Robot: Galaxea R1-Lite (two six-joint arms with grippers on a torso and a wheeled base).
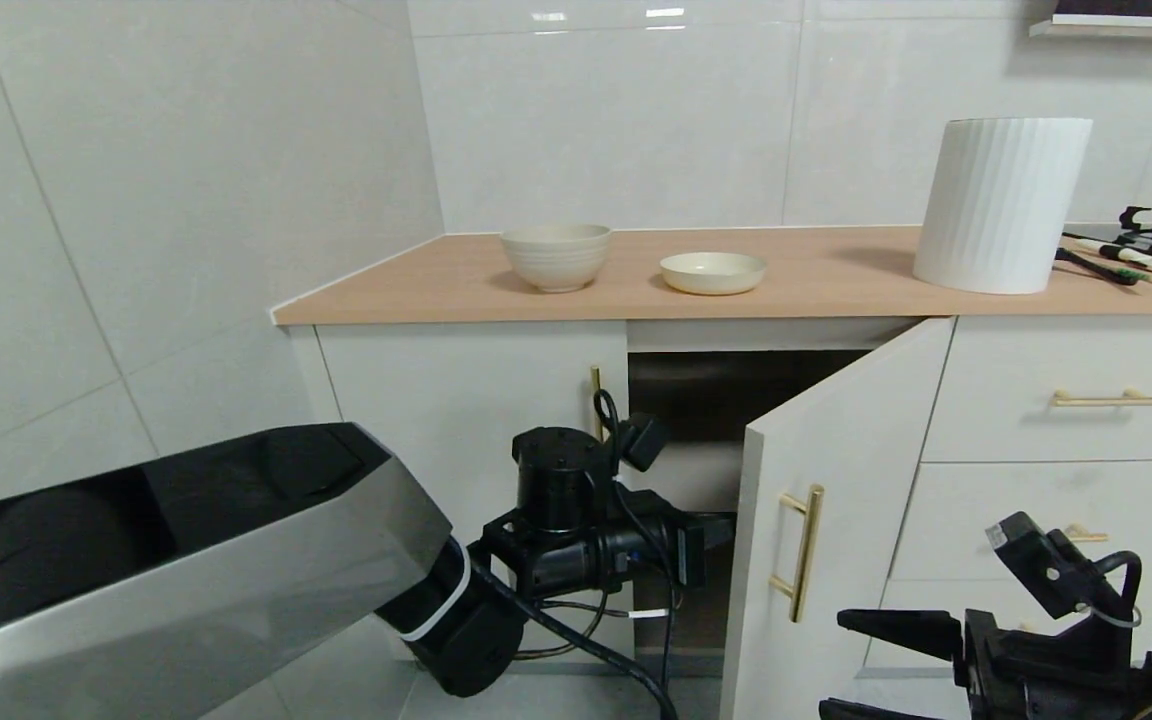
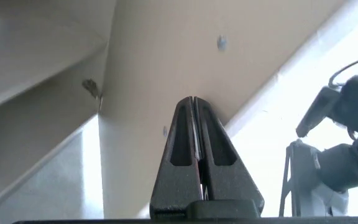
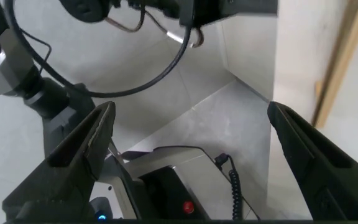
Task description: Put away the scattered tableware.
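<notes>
Little of the task looks done. The bowl [image 1: 556, 257] and the shallow dish [image 1: 713, 272] both sit on the desk [image 1: 836, 265], upper middle of the head view, near each other but apart, and neither is held. What is ready, I judge, is the storage: the cabinet door [image 1: 836, 480] below the desk stands open at centre-right of the frame. Both pieces are left to be picked up and carried in (assuming the cabinet is where they go).

The left end effector [image 2: 192, 109] has its fingers pressed together on nothing, low by the cabinet opening. The right end effector [image 3: 190, 111] is spread wide and empty, at the lower right.

The cabinet's inside is dark, its shelves hard to make out. Utensils [image 1: 1141, 250] at the right edge, beside a white ribbed container [image 1: 1001, 205], are cut off.
</notes>
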